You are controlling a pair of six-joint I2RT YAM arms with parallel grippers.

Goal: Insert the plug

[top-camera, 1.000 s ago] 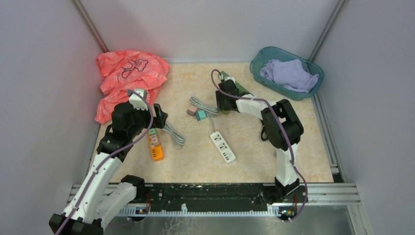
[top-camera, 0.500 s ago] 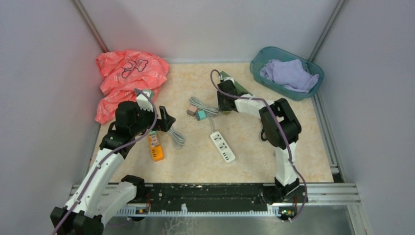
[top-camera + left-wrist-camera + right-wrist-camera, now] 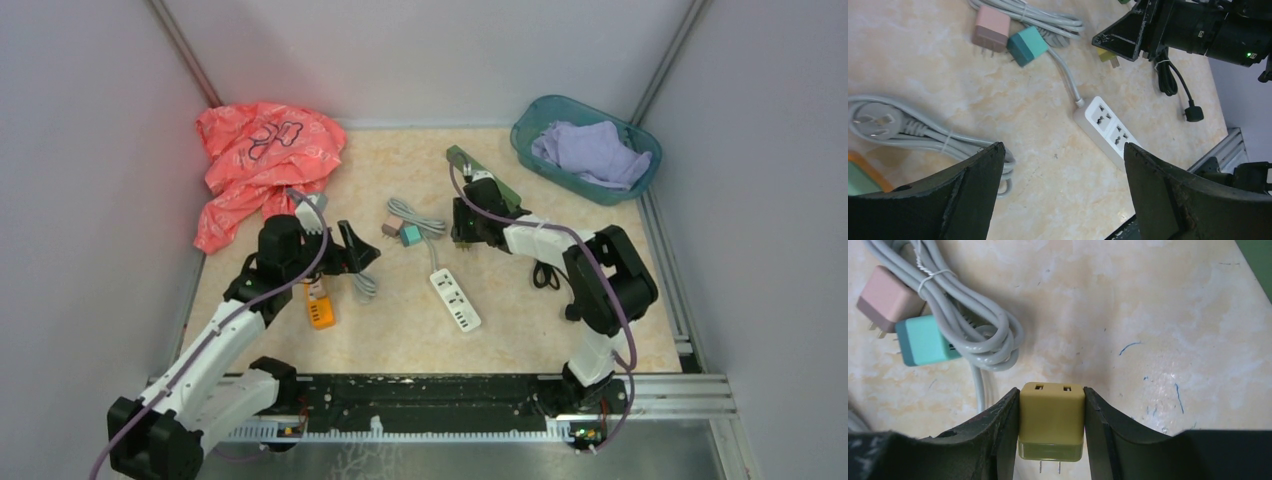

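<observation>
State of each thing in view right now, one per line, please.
right hand: shut on the yellow plug.
yellow plug: clamped, prongs bare, unplugged.
left hand: open, empty.
white power strip: flat on the table, visible sockets empty.
pink adapter: loose, unplugged.
teal adapter: loose, unplugged.

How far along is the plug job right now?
Done: the right gripper has the yellow plug clamped between its fingers. In hand: the left gripper hangs open over the table. Left: the white power strip lies apart with nothing plugged in, so aligning and inserting remain.
</observation>
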